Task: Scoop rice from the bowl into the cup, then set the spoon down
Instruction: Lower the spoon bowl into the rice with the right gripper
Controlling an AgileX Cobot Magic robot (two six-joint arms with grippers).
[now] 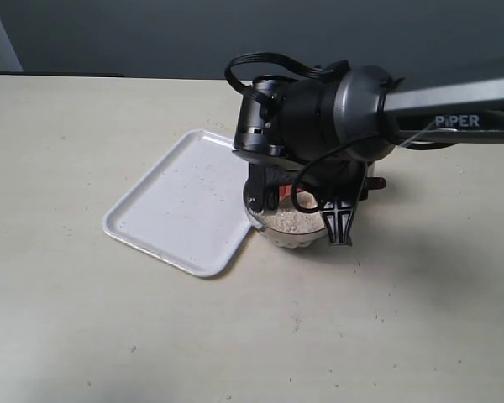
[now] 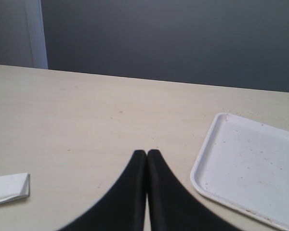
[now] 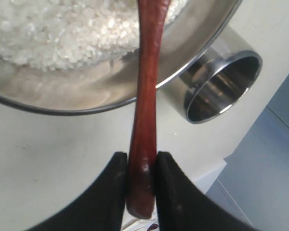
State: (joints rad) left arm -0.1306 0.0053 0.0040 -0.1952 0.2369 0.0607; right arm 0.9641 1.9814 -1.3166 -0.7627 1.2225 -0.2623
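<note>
A: Start with the big things.
B: Pale matte table (image 1: 67, 319). One black right arm (image 1: 353, 105) reaches in over the middle. One white tray (image 1: 181, 206): a rounded rectangle with a raised lip, a few specks on it, set at a slant, its near corner just beside the bowl (image 1: 286, 239).

A: Describe the bowl.
B: One, round, shiny steel, mostly under the arm. The rice (image 3: 53, 33) lies in it as a pale, grainy heap.

A: Where is the spoon, and which way does it point?
B: One spoon (image 3: 145, 96), dark reddish wood, smooth, slim handle. The butt end sits in the right gripper (image 3: 141, 159). Its long axis runs straight out from the jaws, crosses the bowl rim and goes on above the rice. The scoop end is out of frame. I can't tell if the handle touches the rim.

A: How does that gripper stand?
B: Both black fingers (image 3: 119, 163) are clamped on the handle, one on each side, near its tip.

A: And the cup?
B: One cup (image 3: 216, 94), small, polished steel, round mouth, standing on the table just beside the bowl's outer wall, off to one side of the spoon's line. Its inside shows bright metal.

A: What about the left side?
B: The left gripper (image 2: 147, 154) is over bare table, its two fingers pressed together with nothing between them. The tray is off to one side and one folded white sheet (image 2: 9, 187) to the other.
</note>
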